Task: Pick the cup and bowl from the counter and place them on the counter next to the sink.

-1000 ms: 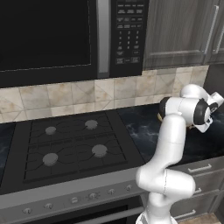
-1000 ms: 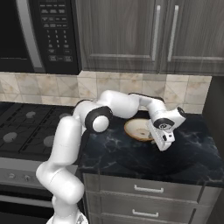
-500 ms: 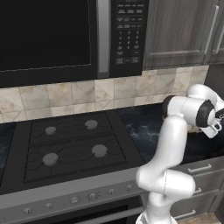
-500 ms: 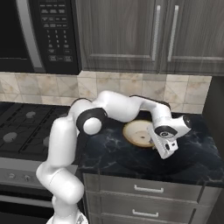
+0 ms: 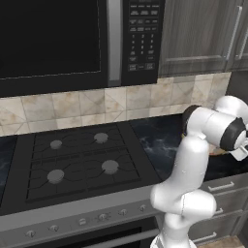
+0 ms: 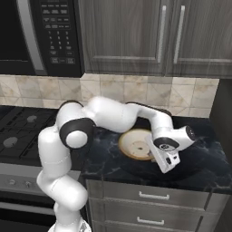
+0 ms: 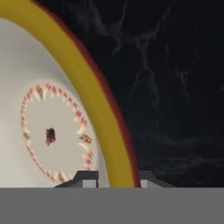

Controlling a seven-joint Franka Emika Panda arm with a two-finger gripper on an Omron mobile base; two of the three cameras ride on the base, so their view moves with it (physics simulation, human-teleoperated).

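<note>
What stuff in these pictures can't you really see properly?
- Bowl, right base view: the hand covers its right edge.
- Bowl, hand view: cut off by the left and top edges.
- Claw, hand view: its tips straddle the rim, but contact cannot be told.
- Counter, left base view: the arm hides its right part.

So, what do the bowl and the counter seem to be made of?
The bowl looks like glazed ceramic: smooth cream inside, a golden rim, and a painted ring of small red-orange marks at its bottom. It may also be plastic; the picture leaves that open. The counter looks like polished black marble: glossy, dark, with thin pale veins.
</note>
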